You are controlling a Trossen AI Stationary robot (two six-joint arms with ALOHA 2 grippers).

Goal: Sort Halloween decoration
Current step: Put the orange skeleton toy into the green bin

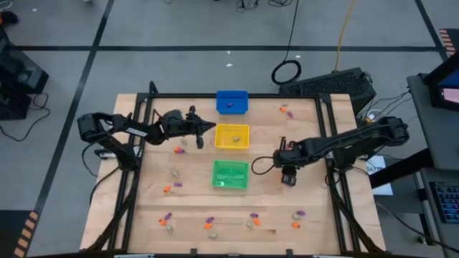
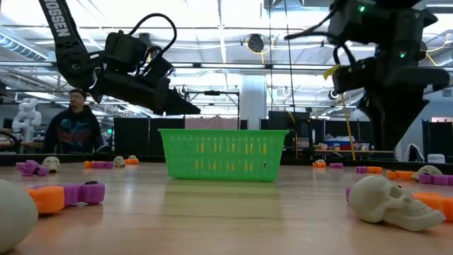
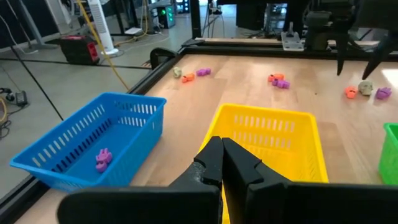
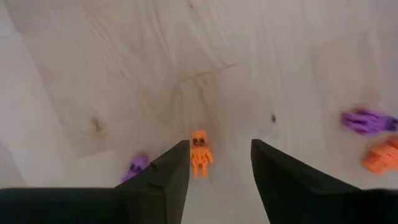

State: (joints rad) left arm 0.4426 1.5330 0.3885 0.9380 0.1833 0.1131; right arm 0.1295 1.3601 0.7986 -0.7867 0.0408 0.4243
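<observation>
3 bins (image 1: 232,101) run down the table's middle in the high view, trinkets (image 1: 210,223) scattered around them; the left gripper (image 1: 206,126) hangs beside the yellow bin, the right gripper (image 1: 288,176) right of the green one. Low view: skulls (image 2: 389,200) and orange-purple pieces lie near. Left wrist view: fingers pressed together, empty, above the yellow bin (image 3: 268,138). Right wrist view: fingers apart over an orange skeleton (image 4: 200,152). Best to centre it between them, then descend straight before closing.
</observation>
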